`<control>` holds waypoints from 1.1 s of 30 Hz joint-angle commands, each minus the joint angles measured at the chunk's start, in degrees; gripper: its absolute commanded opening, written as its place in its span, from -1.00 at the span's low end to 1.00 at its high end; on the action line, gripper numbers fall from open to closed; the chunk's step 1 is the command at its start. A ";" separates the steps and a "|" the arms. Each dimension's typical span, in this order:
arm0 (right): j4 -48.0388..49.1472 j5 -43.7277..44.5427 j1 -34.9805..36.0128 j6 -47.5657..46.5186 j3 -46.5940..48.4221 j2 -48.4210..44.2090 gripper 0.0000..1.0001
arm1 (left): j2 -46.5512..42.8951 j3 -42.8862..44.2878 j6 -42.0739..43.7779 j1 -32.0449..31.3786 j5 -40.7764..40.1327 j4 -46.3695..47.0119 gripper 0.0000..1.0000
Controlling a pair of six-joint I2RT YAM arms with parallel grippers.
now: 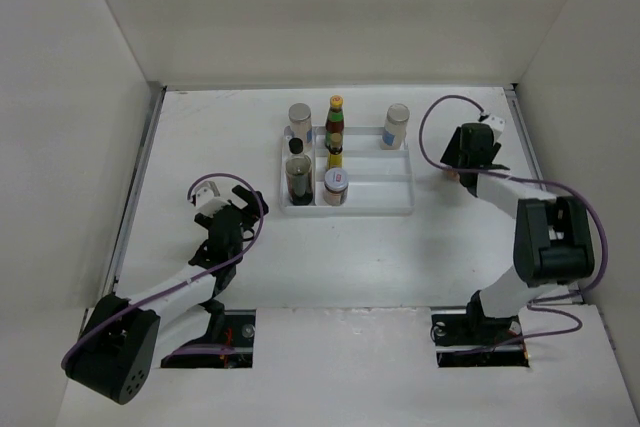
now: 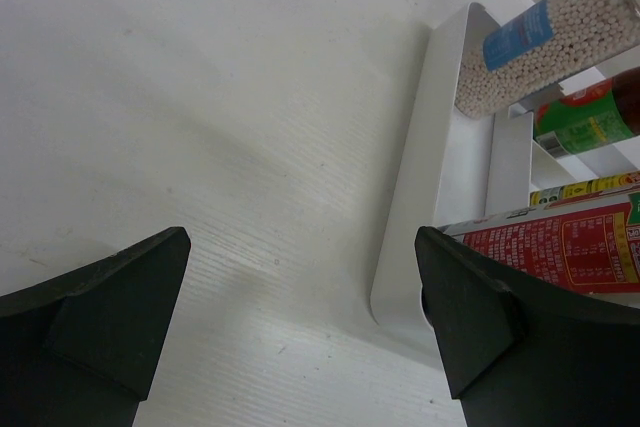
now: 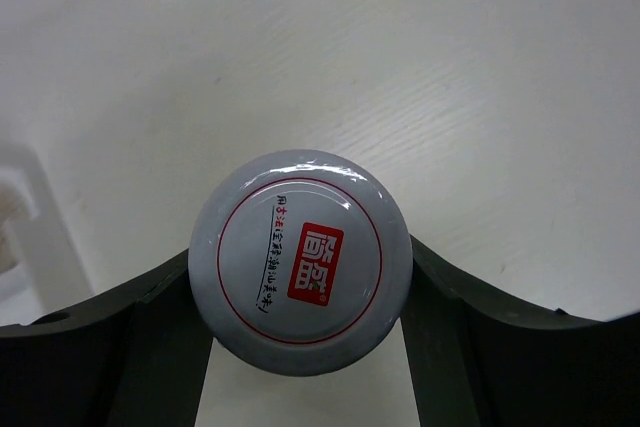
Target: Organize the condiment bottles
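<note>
You have a big white table [image 1: 200, 147] with a white tray [image 1: 380, 195] in the middle. Most of the condiment bottles [image 1: 297, 179] stand on the tray. They are packed on its left side, so the right side has room. The tall red sauce bottle [image 1: 335, 119] with the yellow cap is at the far edge.

Your left gripper [image 2: 302, 242] hangs low by the tray's near left corner. Its fingers are spread wide, with nothing between them. It looks ready to help.

Your right gripper [image 3: 300, 265] is off to the right of the tray. It is pinching a white-lidded jar [image 3: 305, 237] by both sides of its lid. You cannot tell if the jar is lifted or standing.

I think this jar goes into the open right side next. Hold it snug, because a round, smooth lid could slip.
</note>
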 commanded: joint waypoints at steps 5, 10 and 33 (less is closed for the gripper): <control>4.91 4.14 14.47 2.38 -4.33 -18.68 0.03 | -0.68 -0.57 -0.68 0.37 0.45 2.94 1.00; 3.76 4.23 24.15 2.82 -4.24 -19.40 0.04 | -1.38 -0.83 -0.86 0.72 0.71 2.94 1.00; 9.03 4.67 32.16 3.79 -11.62 -17.10 1.00 | 0.12 2.16 -3.67 5.38 3.09 -3.73 1.00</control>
